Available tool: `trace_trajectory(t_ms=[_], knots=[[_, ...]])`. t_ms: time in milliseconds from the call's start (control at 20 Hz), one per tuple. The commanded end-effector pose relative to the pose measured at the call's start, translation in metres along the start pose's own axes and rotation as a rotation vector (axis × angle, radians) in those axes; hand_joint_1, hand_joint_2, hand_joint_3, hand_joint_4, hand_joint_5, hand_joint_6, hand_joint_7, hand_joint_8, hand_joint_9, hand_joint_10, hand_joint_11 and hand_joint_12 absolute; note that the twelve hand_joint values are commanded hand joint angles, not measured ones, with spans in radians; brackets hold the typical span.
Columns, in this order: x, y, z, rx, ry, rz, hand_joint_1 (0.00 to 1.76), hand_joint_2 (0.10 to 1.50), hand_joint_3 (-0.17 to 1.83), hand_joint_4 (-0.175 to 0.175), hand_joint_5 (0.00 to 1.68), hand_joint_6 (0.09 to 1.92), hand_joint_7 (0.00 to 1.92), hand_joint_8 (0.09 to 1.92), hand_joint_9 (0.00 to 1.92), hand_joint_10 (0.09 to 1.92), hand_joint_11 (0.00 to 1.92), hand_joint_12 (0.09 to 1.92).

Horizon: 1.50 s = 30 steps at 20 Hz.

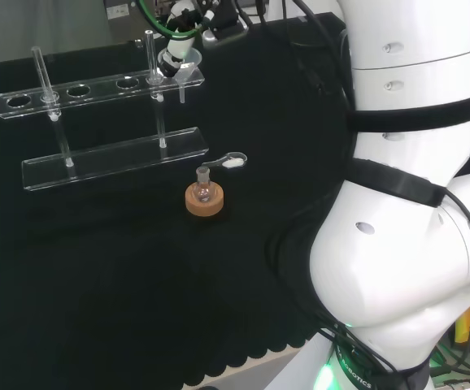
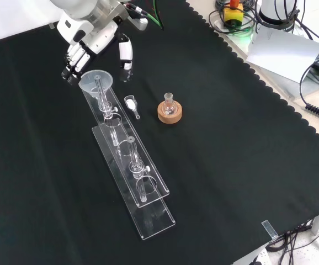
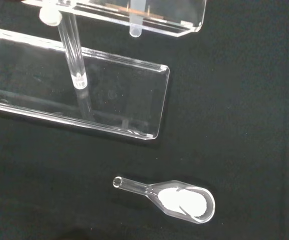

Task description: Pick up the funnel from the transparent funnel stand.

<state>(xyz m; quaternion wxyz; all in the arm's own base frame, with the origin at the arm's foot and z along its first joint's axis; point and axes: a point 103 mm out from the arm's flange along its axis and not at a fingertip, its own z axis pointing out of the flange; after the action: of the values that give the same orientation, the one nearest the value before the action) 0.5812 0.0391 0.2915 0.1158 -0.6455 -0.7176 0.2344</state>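
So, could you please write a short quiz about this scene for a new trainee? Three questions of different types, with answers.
1. True or false: the funnel sits in the clear stand.
2. What lies on the cloth between the stand and the cork ring?
A. a brush
B. a glass scoop with white powder
C. a lid
3. Fill in: the small flask stands on a ____ ring.

Key:
1. True; the robot hand is beside it, not visibly gripping it.
2. B, the scoop.
3. cork
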Motion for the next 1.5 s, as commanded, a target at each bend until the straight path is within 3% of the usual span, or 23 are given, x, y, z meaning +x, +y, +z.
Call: trace_trajectory(t_ms=[50,450,750,1500], knots=[[0.002,0.000,0.000,0.004,-0.028,-0.003,0.60,0.74,0.24,-0.016,0.01,0.09,0.00,0.09,0.07,0.89,0.32,1.50],[-0.004,0.007,0.004,0.023,-0.047,-0.004,0.67,0.70,0.26,-0.001,0.00,0.09,0.00,0.09,0.00,0.88,0.32,1.49],[-0.003,0.014,0.005,0.038,-0.052,-0.026,0.68,0.69,0.27,0.000,0.00,0.09,0.00,0.09,0.00,0.74,0.29,1.48],[-0.006,0.019,0.008,0.032,-0.056,-0.037,0.68,0.68,0.30,0.006,0.00,0.09,0.00,0.09,0.07,0.91,0.32,1.48]])
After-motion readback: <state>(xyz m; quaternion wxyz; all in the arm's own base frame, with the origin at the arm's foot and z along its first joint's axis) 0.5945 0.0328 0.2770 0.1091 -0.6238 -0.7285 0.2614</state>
